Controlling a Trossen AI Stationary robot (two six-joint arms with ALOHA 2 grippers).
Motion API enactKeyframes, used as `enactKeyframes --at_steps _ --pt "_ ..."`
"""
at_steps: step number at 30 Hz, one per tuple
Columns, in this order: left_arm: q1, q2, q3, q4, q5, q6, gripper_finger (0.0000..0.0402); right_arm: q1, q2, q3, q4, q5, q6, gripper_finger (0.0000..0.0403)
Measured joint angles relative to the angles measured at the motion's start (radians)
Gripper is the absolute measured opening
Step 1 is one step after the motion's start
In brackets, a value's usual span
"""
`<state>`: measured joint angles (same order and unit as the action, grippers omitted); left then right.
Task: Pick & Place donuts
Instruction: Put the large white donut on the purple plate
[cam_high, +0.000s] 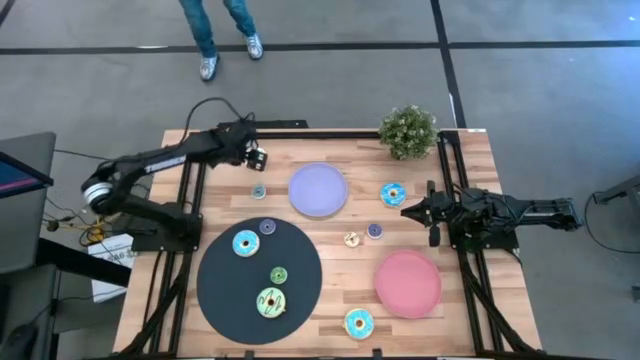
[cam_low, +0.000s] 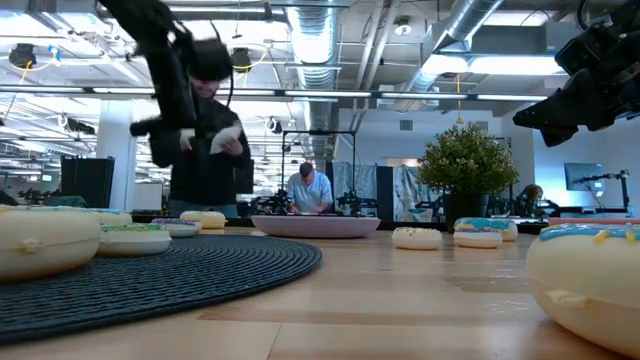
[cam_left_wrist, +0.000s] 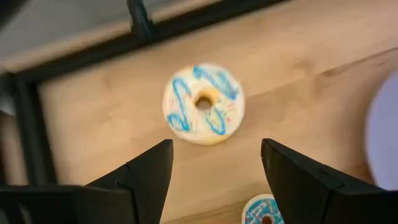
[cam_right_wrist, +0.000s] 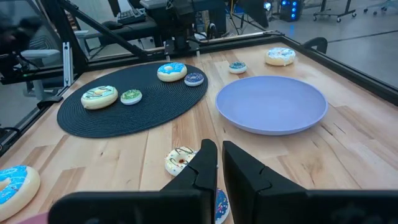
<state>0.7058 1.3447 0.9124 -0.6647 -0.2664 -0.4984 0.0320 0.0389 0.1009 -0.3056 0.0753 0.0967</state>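
Left tool (cam_high: 257, 158) over the counter's (cam_high: 340, 270) far left corner, fingers spread wide and gripping nothing, poised above a white donut (cam_left_wrist: 203, 103) with blue icing lines lying flat on the wood. Small blue donut (cam_high: 258, 191) just beside, near the lavender plate (cam_high: 318, 190). Four donuts on the black mat (cam_high: 258, 280): blue (cam_high: 245, 243), purple (cam_high: 267, 227), small green (cam_high: 278, 274), large green (cam_high: 271, 302). Others scattered on bare wood around the pink plate (cam_high: 408, 283). Right tool (cam_high: 409, 212) clenched, empty, at the right edge.
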Motion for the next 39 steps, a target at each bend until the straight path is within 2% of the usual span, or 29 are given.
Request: enactKeyframes --at_steps 6,14,20,39 --pt "0.134 0.172 0.031 0.001 0.046 0.016 0.0238 0.000 0.000 0.000 0.000 0.000 0.000 0.0017" --pt "0.189 0.333 0.093 0.016 0.081 0.075 0.0238 0.000 0.000 0.000 0.000 0.000 0.000 0.0017" --pt "0.189 0.344 0.109 0.082 0.078 0.095 0.0238 0.000 0.000 0.000 0.000 0.000 0.000 0.0017" --pt "0.194 0.342 0.109 0.145 0.101 0.095 0.0238 0.000 0.000 0.000 0.000 0.000 0.000 0.0017"
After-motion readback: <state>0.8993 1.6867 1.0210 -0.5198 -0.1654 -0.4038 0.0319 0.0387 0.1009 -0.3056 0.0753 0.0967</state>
